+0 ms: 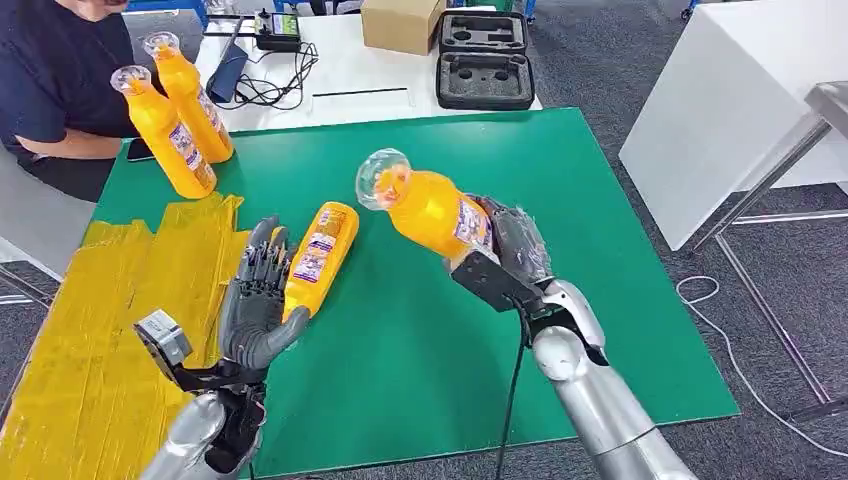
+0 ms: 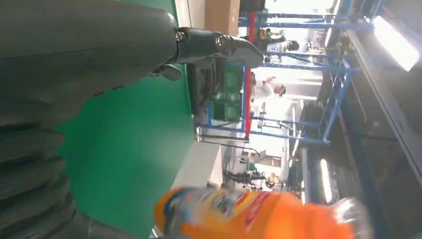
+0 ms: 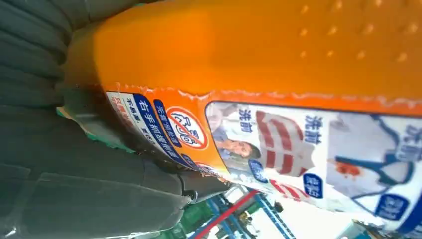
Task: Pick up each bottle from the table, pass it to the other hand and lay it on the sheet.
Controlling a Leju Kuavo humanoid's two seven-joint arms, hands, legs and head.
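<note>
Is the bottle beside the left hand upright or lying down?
Lying down: the bottle rests lengthwise on the green mat beside the open left hand.

An orange plastic bottle point(image 3: 259, 50) with a dimpled surface lies close against the camera, reaching from about ten o'clock across to three. Its paper label point(image 3: 298, 144), printed in blue, white and red with characters and a round prohibition sign, runs from the centre toward four o'clock. The right hand point(image 3: 74, 164), grey and ribbed, holds the bottle at nine o'clock. Blue and red racking point(image 3: 234, 209) appears at six o'clock.
</note>
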